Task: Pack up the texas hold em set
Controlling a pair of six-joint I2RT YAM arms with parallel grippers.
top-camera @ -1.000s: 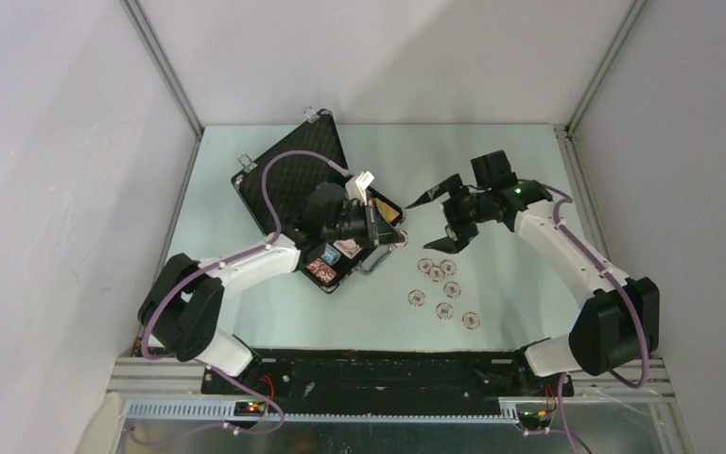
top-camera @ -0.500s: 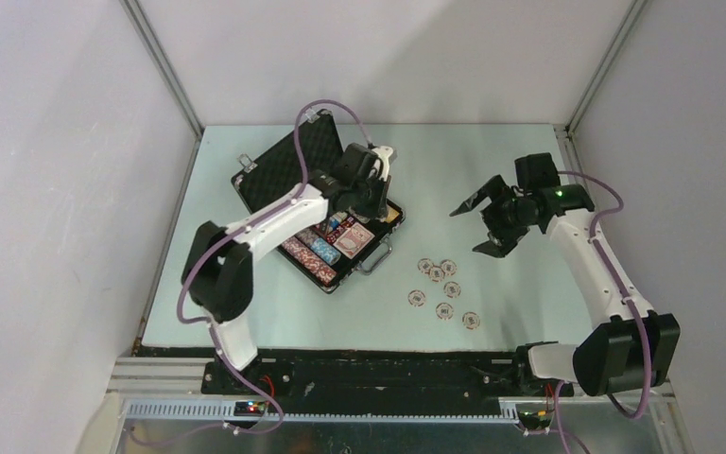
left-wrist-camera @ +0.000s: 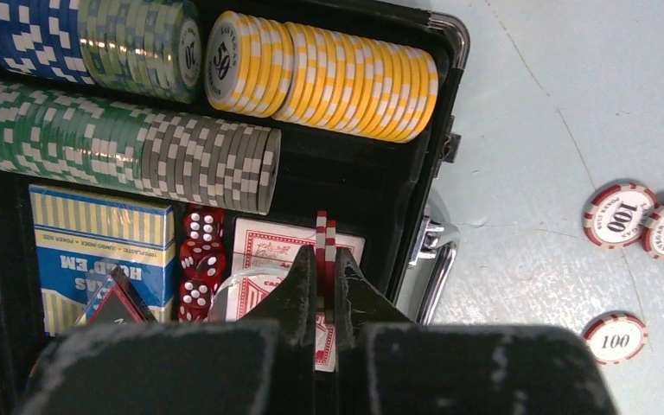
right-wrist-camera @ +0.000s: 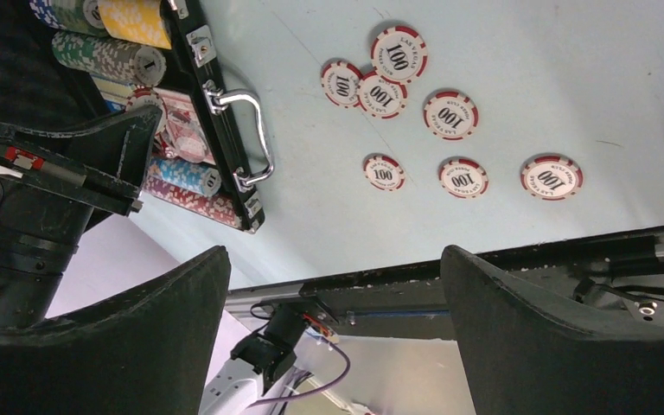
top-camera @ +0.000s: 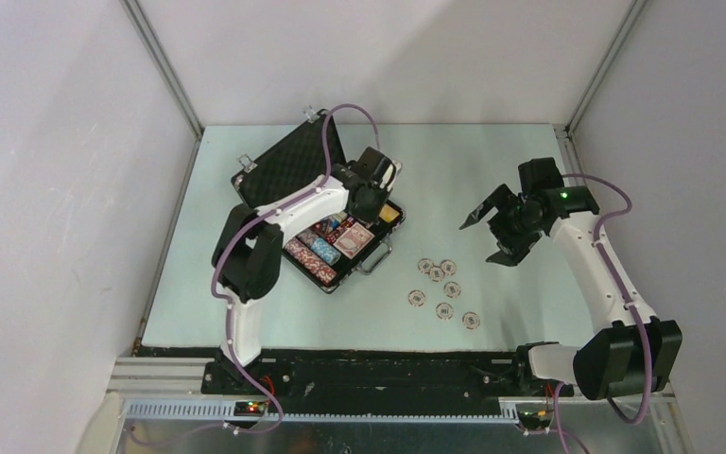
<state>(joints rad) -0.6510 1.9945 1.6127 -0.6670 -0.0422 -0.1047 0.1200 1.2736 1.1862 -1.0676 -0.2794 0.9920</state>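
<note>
Seven loose red-and-white round poker chips (top-camera: 442,288) marked 100 lie mid-table, with open pale green table (top-camera: 520,312) toward the near and right edges. Just left, the black rectangular foam-lined case (top-camera: 333,284) lies open, holding chip rows (left-wrist-camera: 328,78), card decks (left-wrist-camera: 104,251) and red dice (left-wrist-camera: 201,259), its lid (top-camera: 288,165) toward the far edge. Above it the left gripper (left-wrist-camera: 324,259) pinches two striped chips (left-wrist-camera: 325,232). The right gripper (right-wrist-camera: 333,259) hangs spread wide.

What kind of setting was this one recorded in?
Probably a lab robot cell: plain white panels on an aluminium frame enclose a pale tabletop, and the left arm and right arm are bolted to a rail at its near edge.
</note>
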